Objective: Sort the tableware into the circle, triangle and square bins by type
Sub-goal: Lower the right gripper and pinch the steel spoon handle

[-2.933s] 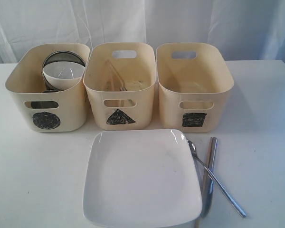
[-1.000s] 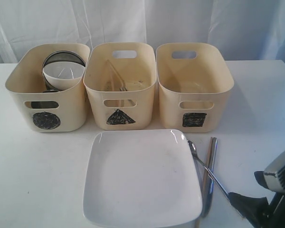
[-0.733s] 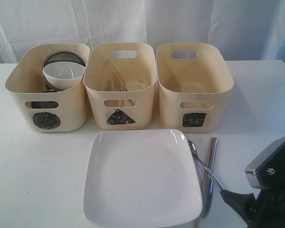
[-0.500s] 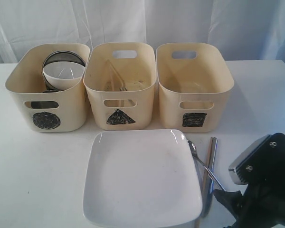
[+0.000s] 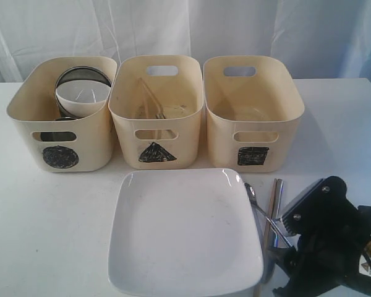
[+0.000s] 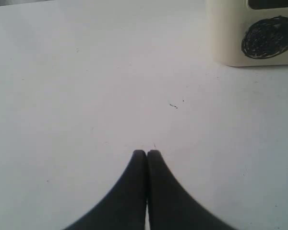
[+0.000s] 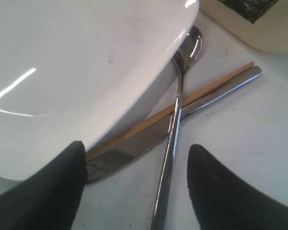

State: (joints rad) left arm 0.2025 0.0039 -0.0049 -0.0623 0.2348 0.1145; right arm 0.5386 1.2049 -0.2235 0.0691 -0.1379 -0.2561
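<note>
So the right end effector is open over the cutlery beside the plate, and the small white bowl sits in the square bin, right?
Not quite. The small white bowl sits in the circle bin, as the exterior view shows. The rest holds: the right end effector is open over the cutlery beside the plate.

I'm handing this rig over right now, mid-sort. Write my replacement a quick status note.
Left gripper: shut, empty, over bare table near the circle bin.
Right gripper: open, holding nothing, hovering over the spoon, knife and chopstick beside the plate.
Done: small white bowl and steel bowl in circle bin; chopsticks in triangle bin.
Left: those three utensils, likely for the triangle bin; the plate, on the table, likely for the square bin.
</note>
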